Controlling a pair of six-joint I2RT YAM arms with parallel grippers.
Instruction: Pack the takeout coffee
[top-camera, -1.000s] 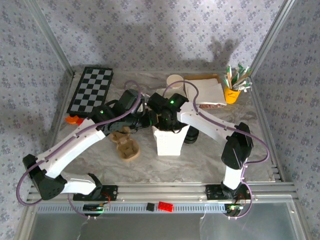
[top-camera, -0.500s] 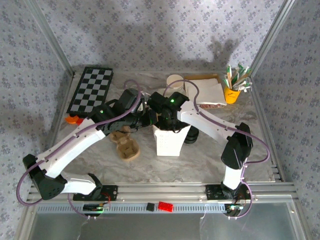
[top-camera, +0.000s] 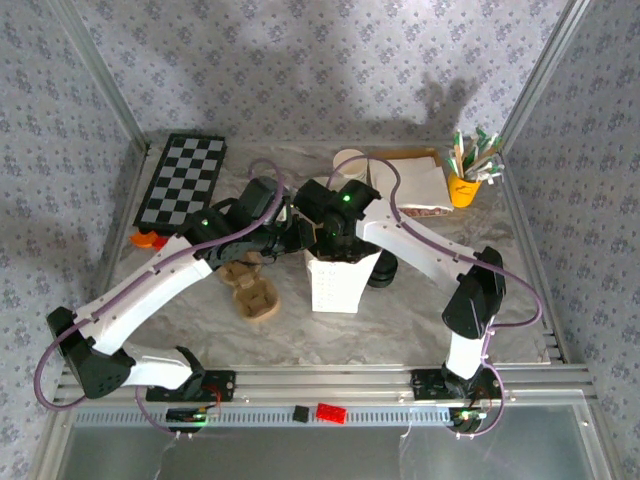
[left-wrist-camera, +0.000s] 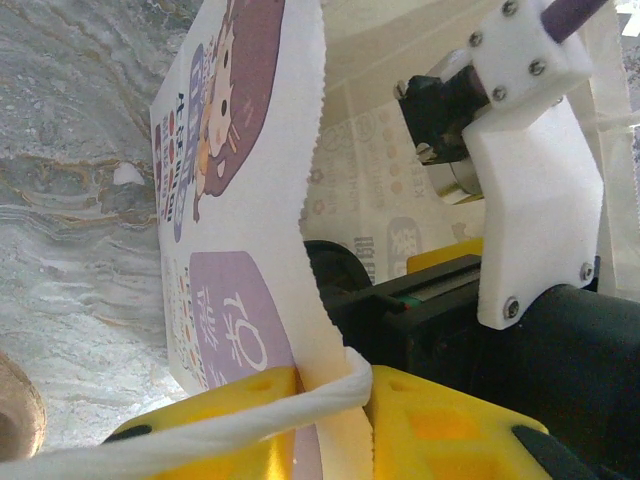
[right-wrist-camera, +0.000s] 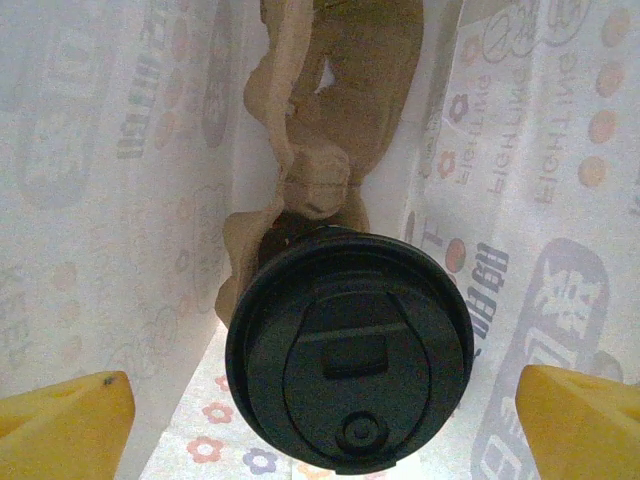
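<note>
While left fingers (left-wrist-camera: 450, 425) pinch bag (left-wrist-camera: 250, 200) rim tighter, takeout coffee (right-wrist-camera: 350, 345) stands inside.

One far camera, two close ones, meeting at the paper bag (top-camera: 337, 285)
The top view looks down from behind the arms. The left wrist view faces the bag's rim between the left gripper's (left-wrist-camera: 335, 400) fingers, and the right wrist view looks down inside it between the right gripper's (right-wrist-camera: 320, 420) fingers.

takeout coffee (right-wrist-camera: 350, 350) inside bag (top-camera: 335, 287), bag mid tabletop (top-camera: 400, 322); cardboard carrier (top-camera: 255, 298) just left of bag; checkerboard (top-camera: 182, 180) back left, napkin stack (top-camera: 420, 183) back right
</note>
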